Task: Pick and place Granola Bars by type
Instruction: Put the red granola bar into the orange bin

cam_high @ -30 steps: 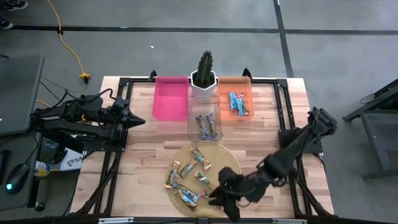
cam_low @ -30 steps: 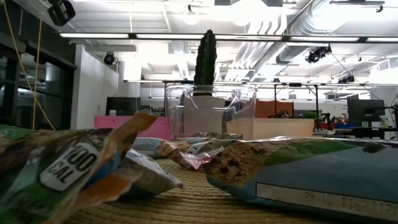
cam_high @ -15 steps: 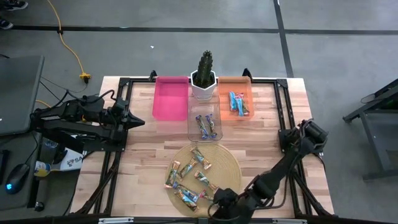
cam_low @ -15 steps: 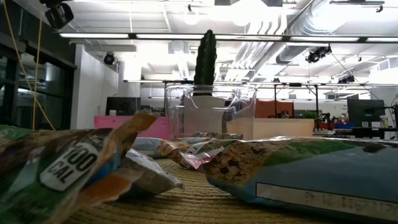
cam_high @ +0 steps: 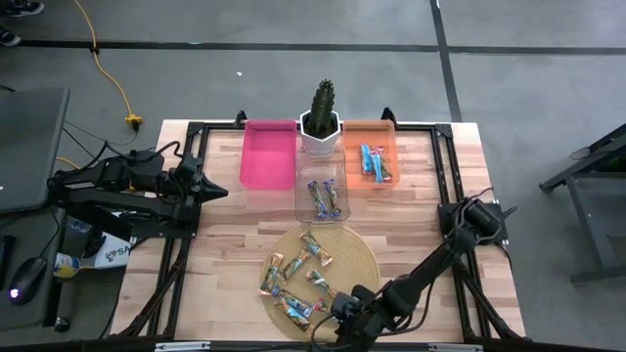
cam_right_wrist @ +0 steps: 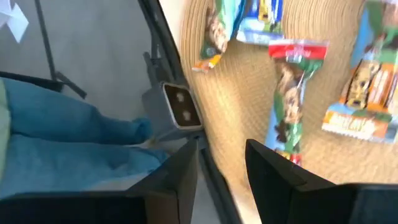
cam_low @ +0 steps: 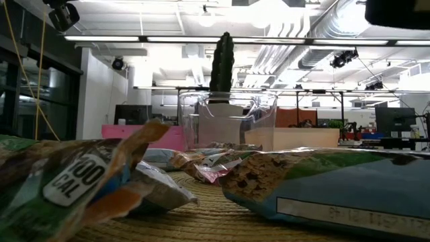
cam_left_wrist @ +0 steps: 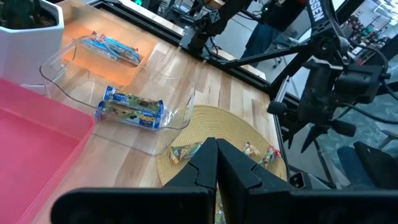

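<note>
The right gripper [cam_high: 337,315] hangs with its 2 fingers [cam_right_wrist: 283,180] apart and empty at the near edge of the woven mat [cam_high: 360,256]. Loose granola bars [cam_high: 305,272] lie on the mat just beside and beyond it. Farther off, the clear bin [cam_high: 305,198] holds 2 bars, the orange bin [cam_high: 389,147] 2 more, beside a pink bin [cam_high: 268,156] and cactus [cam_high: 321,106]. Well away, the left gripper [cam_high: 217,189] waits closed and empty.

Most of my Granola Bars [cam_high: 299,275] lie flat and scattered on the round woven mat [cam_high: 360,256]; two blue-and-red ones rest in the orange bin [cam_high: 370,130], two purple-silver ones in the clear bin [cam_high: 303,200].
</note>
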You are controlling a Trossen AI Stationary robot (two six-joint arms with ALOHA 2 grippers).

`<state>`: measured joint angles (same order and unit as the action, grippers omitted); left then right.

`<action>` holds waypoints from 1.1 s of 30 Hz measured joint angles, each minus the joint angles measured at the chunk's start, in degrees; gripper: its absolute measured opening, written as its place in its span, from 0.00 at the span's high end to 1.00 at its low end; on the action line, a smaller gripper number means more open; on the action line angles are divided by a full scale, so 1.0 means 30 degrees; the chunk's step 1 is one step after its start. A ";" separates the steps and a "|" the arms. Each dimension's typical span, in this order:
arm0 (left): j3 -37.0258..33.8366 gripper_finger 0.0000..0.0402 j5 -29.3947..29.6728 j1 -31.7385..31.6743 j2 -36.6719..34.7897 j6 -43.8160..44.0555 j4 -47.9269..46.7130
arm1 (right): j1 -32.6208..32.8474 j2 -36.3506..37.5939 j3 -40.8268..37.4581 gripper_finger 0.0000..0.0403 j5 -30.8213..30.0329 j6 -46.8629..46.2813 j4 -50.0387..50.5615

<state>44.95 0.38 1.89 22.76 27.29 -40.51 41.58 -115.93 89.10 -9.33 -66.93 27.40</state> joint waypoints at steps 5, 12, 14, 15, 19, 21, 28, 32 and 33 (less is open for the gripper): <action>-0.0003 1.00 0.0003 0.0000 -0.0004 0.0007 -0.0003 | 0.0000 -0.0162 0.0007 0.71 -0.0851 0.0728 0.0666; -0.0005 1.00 0.0007 0.0006 0.0000 0.0007 -0.0007 | -0.0029 -0.0252 0.0022 0.70 -0.0681 0.1967 0.1249; -0.0007 1.00 0.0007 0.0005 0.0000 0.0002 -0.0007 | -0.0036 -0.0468 0.0022 0.68 -0.0170 0.2039 0.1315; -0.0007 1.00 0.0007 0.0003 0.0000 0.0007 0.0000 | -0.0028 -0.0521 0.0022 0.67 -0.0055 0.2040 0.1378; -0.0004 1.00 0.0007 0.0000 -0.0002 0.0007 -0.0004 | -0.0022 -0.0861 0.0022 0.61 0.0084 0.2024 0.1391; -0.0007 1.00 0.0008 0.0006 -0.0007 0.0007 0.0000 | -0.0022 -0.1094 0.0022 0.57 0.0185 0.2039 0.1370; -0.0006 1.00 0.0015 0.0001 -0.0007 0.0007 -0.0007 | -0.0087 -0.1797 0.0022 0.47 0.0228 0.1839 0.1368; -0.0005 1.00 0.0015 0.0000 -0.0004 0.0007 -0.0007 | -0.0088 -0.2278 0.0022 0.44 0.0045 0.1634 0.1360; -0.0002 1.00 0.0015 0.0000 -0.0003 0.0007 -0.0005 | -0.0107 -0.2424 0.0022 0.44 -0.0029 0.1427 0.1359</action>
<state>44.94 0.43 1.89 22.76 27.31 -40.53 41.26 -123.21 89.17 -9.42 -62.65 31.48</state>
